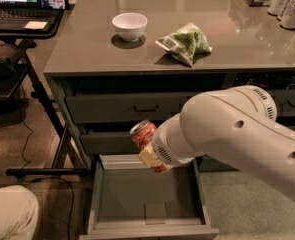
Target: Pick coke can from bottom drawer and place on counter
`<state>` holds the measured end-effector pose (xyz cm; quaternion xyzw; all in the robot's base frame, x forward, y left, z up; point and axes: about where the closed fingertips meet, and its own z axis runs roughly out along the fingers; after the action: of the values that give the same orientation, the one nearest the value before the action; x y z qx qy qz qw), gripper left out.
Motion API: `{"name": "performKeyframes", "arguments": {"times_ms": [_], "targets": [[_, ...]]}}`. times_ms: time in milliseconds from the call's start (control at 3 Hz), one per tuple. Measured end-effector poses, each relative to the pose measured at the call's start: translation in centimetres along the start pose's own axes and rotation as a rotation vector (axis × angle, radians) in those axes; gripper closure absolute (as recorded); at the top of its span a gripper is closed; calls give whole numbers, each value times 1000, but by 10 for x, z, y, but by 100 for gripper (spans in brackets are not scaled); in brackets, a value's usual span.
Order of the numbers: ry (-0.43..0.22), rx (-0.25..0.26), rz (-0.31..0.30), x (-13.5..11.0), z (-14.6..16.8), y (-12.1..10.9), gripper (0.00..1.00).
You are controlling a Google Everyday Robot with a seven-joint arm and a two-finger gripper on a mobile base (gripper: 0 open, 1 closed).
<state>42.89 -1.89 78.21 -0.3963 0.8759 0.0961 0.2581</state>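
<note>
Red coke can [143, 132] tilted above open bottom drawer [137, 230], gripper [149, 151] fingers [147, 157] apparently clamped on it, bowl [129, 24] on counter [87, 49]

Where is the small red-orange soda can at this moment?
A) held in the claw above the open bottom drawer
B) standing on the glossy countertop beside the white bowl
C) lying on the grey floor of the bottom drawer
A: the claw grips the small red-orange soda can in the air over the open deep grey bottom drawer.
</note>
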Motion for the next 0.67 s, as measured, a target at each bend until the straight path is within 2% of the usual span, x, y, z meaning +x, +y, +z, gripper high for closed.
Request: {"name": "performKeyframes", "arguments": {"times_ms": [333,667], "targets": [[-63,33,-35,-27,7,-24,100],[-128,68,-88,-71,16,-62,100]]}}
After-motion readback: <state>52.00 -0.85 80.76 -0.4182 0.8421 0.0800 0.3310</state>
